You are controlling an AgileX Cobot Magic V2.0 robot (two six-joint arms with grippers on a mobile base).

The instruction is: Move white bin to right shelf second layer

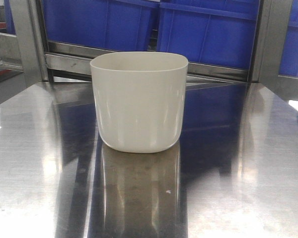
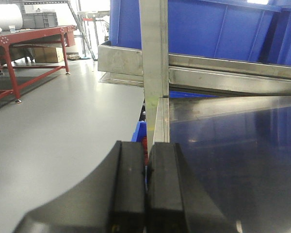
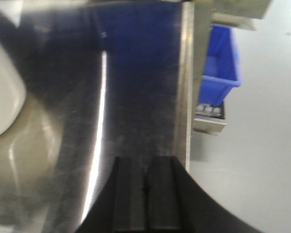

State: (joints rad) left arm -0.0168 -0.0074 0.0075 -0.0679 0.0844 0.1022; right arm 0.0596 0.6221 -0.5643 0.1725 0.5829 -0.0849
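Note:
The white bin (image 1: 139, 101) stands upright in the middle of a shiny steel shelf surface (image 1: 248, 168), mouth up and empty as far as I can see. Neither gripper shows in the front view. In the right wrist view the bin (image 3: 2, 90) shows only as a cream curve at the left edge, well left of my right gripper (image 3: 144, 167), which is shut with nothing between its fingers. My left gripper (image 2: 146, 155) is also shut and empty, hovering over the steel surface's left edge beside an upright post (image 2: 154, 53). The bin is out of the left wrist view.
Large blue crates (image 1: 203, 29) fill the shelf level behind the bin, behind a steel rail (image 1: 74, 62). Upright posts (image 1: 270, 37) stand at both sides. A small blue crate (image 3: 220, 60) sits below the surface's right edge. Grey floor and a red bench (image 2: 24, 41) lie to the left.

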